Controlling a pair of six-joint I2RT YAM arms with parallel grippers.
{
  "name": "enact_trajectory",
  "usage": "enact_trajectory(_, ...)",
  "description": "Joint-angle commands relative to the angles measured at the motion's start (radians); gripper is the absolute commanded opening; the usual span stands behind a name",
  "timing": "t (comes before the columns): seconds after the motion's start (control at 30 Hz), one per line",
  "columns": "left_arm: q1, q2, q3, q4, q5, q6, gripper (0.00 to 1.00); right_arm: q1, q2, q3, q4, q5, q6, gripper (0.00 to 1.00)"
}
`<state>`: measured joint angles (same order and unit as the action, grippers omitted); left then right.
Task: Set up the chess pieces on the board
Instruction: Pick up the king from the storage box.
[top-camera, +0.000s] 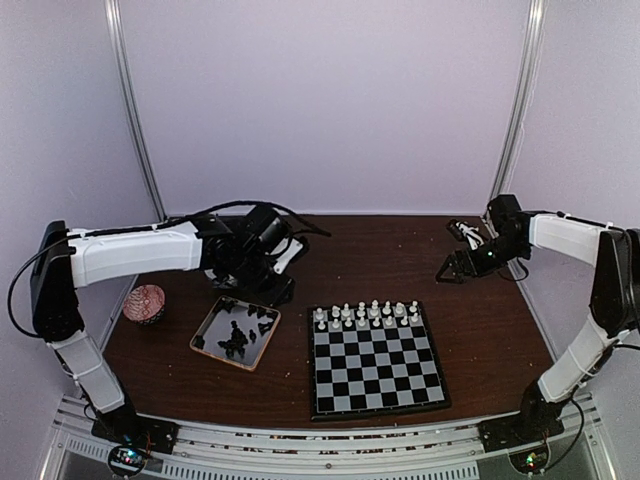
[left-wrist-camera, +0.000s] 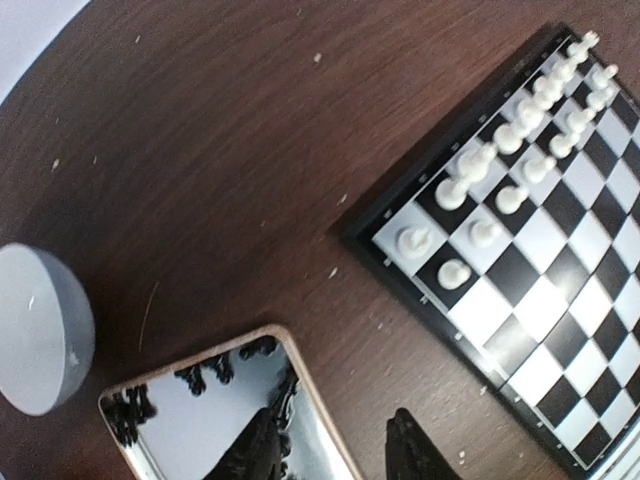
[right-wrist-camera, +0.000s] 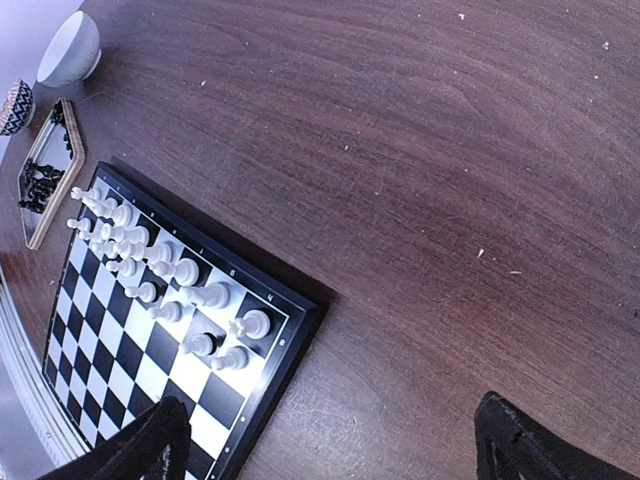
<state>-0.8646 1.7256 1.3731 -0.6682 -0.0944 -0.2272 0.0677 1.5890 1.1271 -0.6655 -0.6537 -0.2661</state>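
Filling the board's (top-camera: 378, 365) far edge, white pieces (top-camera: 366, 314) look set; black pieces (top-camera: 238, 338) lie in the tray (top-camera: 205, 323); left gripper (left-wrist-camera: 335, 432) part-open, right gripper (right-wrist-camera: 330, 425) wide, both empty.

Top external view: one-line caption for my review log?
White chess pieces stand on the board's two far rows; black pieces lie in the tray to its left.

Dark brown wood-grain table (top-camera: 400, 250), glossy. Shallow square tray (top-camera: 205, 322) with a pale wooden rim and light floor, left of centre, turned a little askew. Small round bowl with red-and-white pattern (top-camera: 145, 303) just left of the tray, not touching. Pale grey bowl (left-wrist-camera: 40, 345) near the tray's (left-wrist-camera: 190, 360) far corner, apart from it. Pale crumbs (left-wrist-camera: 318, 58) scattered over the wood. Lilac backdrop walls (top-camera: 320, 100) with two slanted metal strips (top-camera: 135, 110). Aluminium rail (top-camera: 320, 440) along the near edge.
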Motion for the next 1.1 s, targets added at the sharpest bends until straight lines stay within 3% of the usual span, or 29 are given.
enact_trajectory(0.0,0.041,-0.058,-0.16,-0.072,-0.087,-0.084,0.36,0.001,-0.024,0.022,-0.011,-0.011,-0.026,1.0)
enact_trajectory(0.33,0.114,-0.124,-0.306,-0.07,-0.103,-0.16,0.4,0.002,-0.002,0.028,-0.025,-0.032,-0.027,0.99)
enact_trajectory(1.07,0.192,-0.019,-0.314,0.002,-0.045,-0.104,0.24,0.001,0.006,0.026,-0.031,-0.034,-0.025,0.98)
